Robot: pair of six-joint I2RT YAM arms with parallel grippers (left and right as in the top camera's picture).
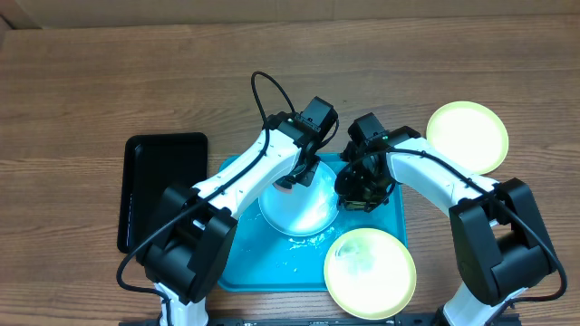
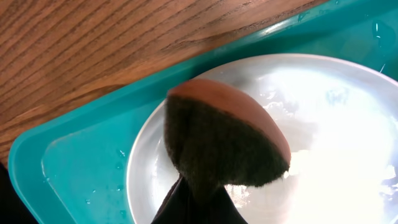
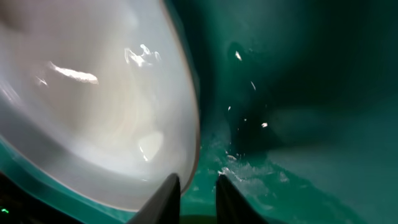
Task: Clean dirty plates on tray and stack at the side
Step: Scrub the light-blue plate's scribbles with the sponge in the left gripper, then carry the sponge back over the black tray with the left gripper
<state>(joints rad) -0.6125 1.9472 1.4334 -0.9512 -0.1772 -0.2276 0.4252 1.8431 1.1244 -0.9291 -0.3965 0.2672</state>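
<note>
You have one yellow-green plate (image 1: pixel 467 136) aside at 2 o'clock, and one more on the tray (image 1: pixel 258 263). Left tool (image 2: pixel 189 208) grips a sponge (image 2: pixel 224 137); right tool (image 3: pixel 198 186), nearly closed, is at the blue plate's rim.

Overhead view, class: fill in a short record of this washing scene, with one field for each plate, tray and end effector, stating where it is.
turquoise tray: centre of table, wet
light blue plate: middle of turquoise tray
left end effector: holds sponge over light blue plate
right end effector: at that plate's right rim, grip unclear
near yellow-green plate: overlaps tray's front right corner
far yellow-green plate: on table, right of tray
black tray: left of turquoise tray
</note>
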